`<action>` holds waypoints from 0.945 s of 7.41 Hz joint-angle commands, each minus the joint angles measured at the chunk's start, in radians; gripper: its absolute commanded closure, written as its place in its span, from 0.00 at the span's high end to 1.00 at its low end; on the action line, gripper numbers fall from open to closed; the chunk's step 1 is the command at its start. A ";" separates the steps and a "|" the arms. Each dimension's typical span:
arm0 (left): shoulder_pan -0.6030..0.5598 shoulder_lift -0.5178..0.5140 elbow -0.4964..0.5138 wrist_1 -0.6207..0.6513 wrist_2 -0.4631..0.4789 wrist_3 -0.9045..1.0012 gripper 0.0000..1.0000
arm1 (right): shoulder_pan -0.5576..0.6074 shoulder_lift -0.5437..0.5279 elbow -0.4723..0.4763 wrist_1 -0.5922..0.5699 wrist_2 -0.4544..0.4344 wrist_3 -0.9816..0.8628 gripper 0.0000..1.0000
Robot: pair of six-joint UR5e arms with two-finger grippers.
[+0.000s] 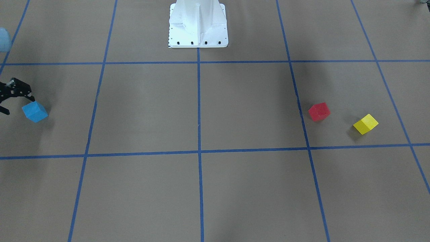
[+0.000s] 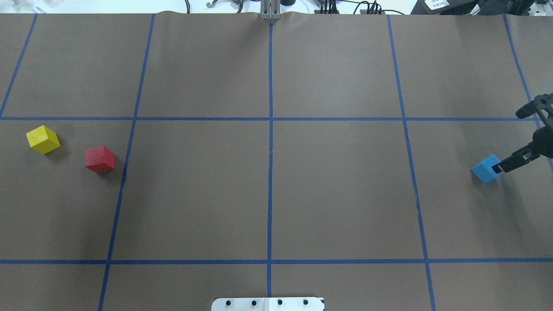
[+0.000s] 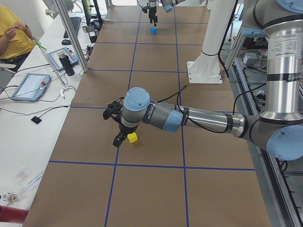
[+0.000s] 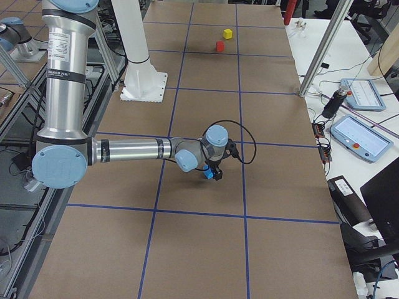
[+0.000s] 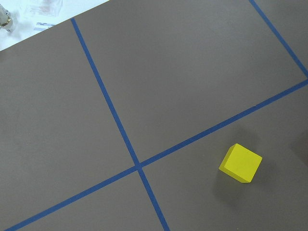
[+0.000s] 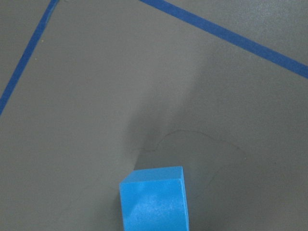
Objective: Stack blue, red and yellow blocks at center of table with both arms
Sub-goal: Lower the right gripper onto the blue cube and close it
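The blue block lies at the table's far right, also seen in the front view and the right wrist view. My right gripper is open, one finger right beside the block; it also shows in the front view. The red block and yellow block lie close together at the far left. My left gripper hovers by the yellow block and shows only in the exterior left view, and it is open. The left wrist view shows the yellow block.
The brown table carries a blue tape grid. The white robot pedestal stands at the table's robot-side edge. An operator sits by a side bench with teach pendants.
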 commanded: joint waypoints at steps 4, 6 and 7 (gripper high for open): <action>0.000 0.000 0.000 0.000 0.000 0.000 1.00 | -0.109 0.005 -0.010 0.000 -0.122 0.079 0.79; 0.000 0.001 0.000 0.000 0.000 0.000 1.00 | -0.113 0.008 -0.002 0.000 -0.122 0.076 0.00; -0.002 0.001 0.000 0.000 0.000 0.000 1.00 | -0.113 0.022 0.003 0.000 -0.124 0.076 0.00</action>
